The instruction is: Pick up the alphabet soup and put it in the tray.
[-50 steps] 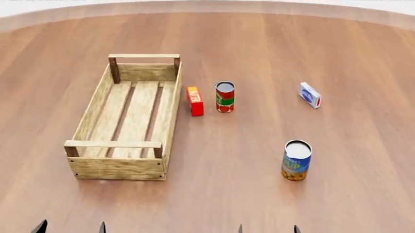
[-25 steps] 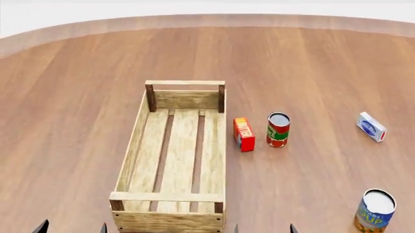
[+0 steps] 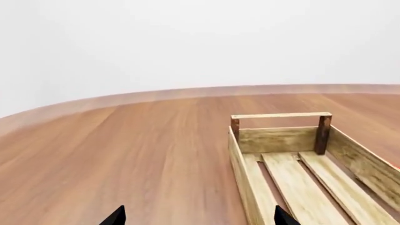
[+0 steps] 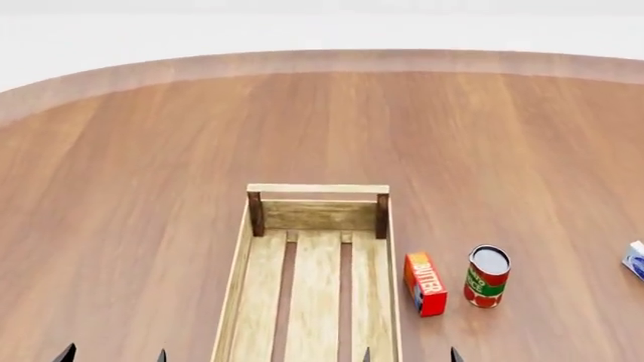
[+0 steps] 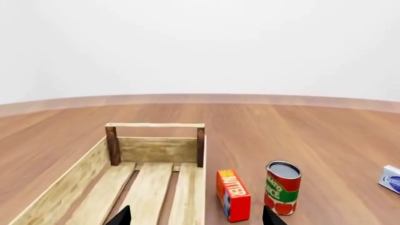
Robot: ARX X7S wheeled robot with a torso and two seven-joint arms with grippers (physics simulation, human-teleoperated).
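On my worktop (image 4: 151, 151) a red butter box (image 4: 426, 283) stands just beside a red-and-green can (image 4: 487, 277) (upright); a white-blue box (image 4: 635, 260) lies well apart.

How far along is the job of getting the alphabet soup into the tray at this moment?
Nothing looks done: the tray holds only bare slats. Nothing is in hand; both grippers, left and right, show just open fingertips. The alphabet soup is out of view; only the red and green can, butter box and white-blue box show.
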